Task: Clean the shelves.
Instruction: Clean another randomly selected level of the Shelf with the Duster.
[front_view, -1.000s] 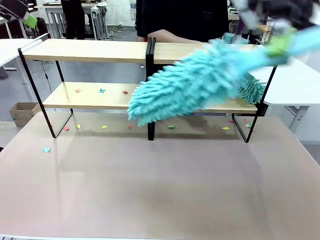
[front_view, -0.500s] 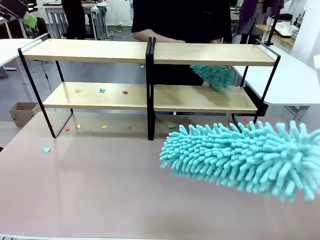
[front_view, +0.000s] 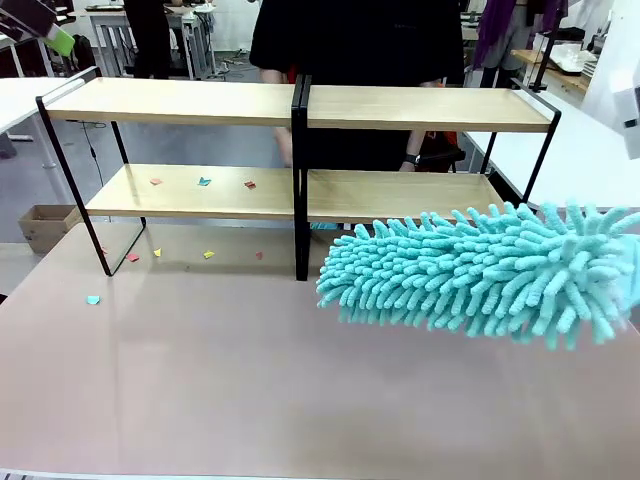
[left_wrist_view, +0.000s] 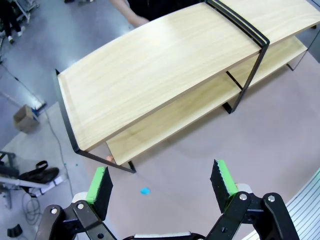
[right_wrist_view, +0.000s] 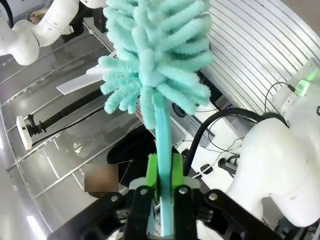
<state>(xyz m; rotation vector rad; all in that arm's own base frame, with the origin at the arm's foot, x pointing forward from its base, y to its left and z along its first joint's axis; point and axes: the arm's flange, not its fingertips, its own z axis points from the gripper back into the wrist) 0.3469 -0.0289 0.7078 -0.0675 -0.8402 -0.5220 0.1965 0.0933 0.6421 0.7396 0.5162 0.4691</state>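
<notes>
The right end effector is clamped on the handle of the duster, while the left end effector stands apart. The shelves span the far side of the surface. Scraps lie on the lower left board (the target, I'd say), so carry the head across level and sweep along it. Half a second ago the duster hung lower and farther right.

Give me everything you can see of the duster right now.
The duster is turquoise, its long head a thick mass of soft chenille-like noodles on a flat, slim handle of the same colour. It hangs roughly level in the air in front of the shelves' right section, above the table, apparently touching neither. The right gripper is shut on the handle, green-padded fingers clamping it from both sides.
</notes>
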